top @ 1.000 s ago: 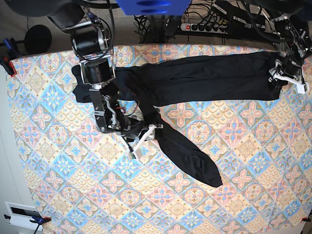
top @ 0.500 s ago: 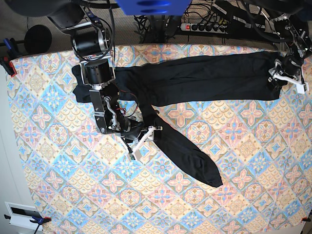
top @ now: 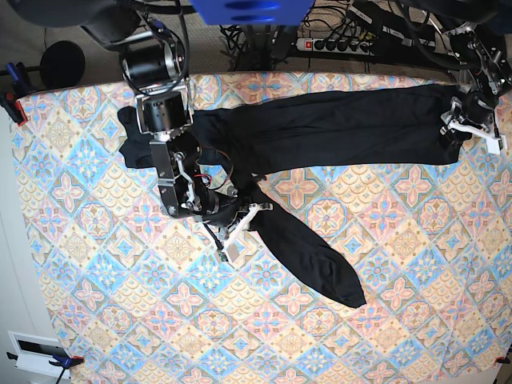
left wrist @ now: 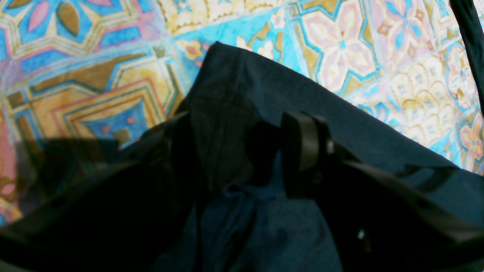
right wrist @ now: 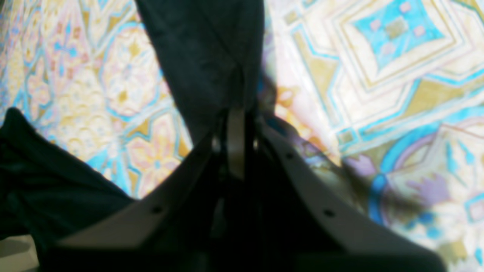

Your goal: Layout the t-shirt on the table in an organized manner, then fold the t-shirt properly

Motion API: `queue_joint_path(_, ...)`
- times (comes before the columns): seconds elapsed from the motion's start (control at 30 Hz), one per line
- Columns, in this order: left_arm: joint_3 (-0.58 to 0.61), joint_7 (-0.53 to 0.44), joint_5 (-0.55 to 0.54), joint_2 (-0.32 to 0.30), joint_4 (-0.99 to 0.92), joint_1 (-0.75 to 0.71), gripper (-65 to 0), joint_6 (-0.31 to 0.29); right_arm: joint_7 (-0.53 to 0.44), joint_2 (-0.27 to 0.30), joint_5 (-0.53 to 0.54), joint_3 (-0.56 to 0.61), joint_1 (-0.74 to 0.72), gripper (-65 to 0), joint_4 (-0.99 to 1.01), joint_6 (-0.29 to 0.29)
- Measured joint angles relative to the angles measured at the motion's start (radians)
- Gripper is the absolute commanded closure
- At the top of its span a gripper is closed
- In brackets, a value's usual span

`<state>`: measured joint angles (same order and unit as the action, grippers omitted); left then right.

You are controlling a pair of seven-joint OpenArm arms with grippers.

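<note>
T-shirt (top: 320,128), black and long-sleeved, lies along the far edge of the table (top: 416,264). Its body forms a broad dark band running from near the far-left corner to the far-right corner. One sleeve branches off the band left of centre and runs diagonally toward the middle of the table, ending in a rounded cuff. A bunched dark lump of fabric sits at the far-left end, partly under the right arm. Right gripper (top: 240,228) sits at the upper part of the diagonal sleeve, just where it leaves the body. In the right wrist view the jaws are drawn together on a narrow ridge of the sleeve fabric, which rises between the black fingers (right wrist: 302,181); patterned cloth shows on both sides of that strip. Left gripper (top: 468,128) is at the far-right corner, above the end of the dark band. In the left wrist view its jaws stand apart above the fabric and hold nothing.
</note>
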<state>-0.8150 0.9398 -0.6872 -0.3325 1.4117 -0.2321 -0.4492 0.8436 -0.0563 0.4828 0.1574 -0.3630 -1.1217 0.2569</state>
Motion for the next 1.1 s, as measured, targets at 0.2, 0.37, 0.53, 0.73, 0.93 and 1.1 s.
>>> queue_joint_path(0.2,0.0,0.001,0.0,0.0,0.0,-0.001,-34.6,0.0,0.1,-0.022,0.0,0.003,0.101,0.0,-0.266,-0.034)
queue_joint_path(0.37,0.0,0.0,0.0,0.0,0.0,0.0,-34.6,0.0,0.109,-0.015,-0.005,0.002,0.225,0.0,-0.391,-0.053)
queue_joint_path(0.53,0.0,0.002,0.0,0.0,0.0,0.0,-34.6,0.0,0.105,-0.012,-0.002,0.079,0.327,0.0,-0.553,-0.104)
queue_joint_path(0.73,0.001,0.001,0.0,0.0,0.0,0.0,-34.6,0.0,0.108,-0.01,-0.009,0.173,0.443,0.0,-0.679,-0.138)
queue_joint_path(0.93,0.001,0.0,0.0,0.0,0.0,0.0,-34.6,0.0,0.103,-0.016,-0.015,0.229,0.474,0.0,-0.716,-0.141)
queue_joint_path(1.1,0.001,0.0,0.0,0.0,0.0,0.0,-34.6,0.0,0.105,-0.004,-0.072,0.348,0.47,0.0,-0.713,-0.15)
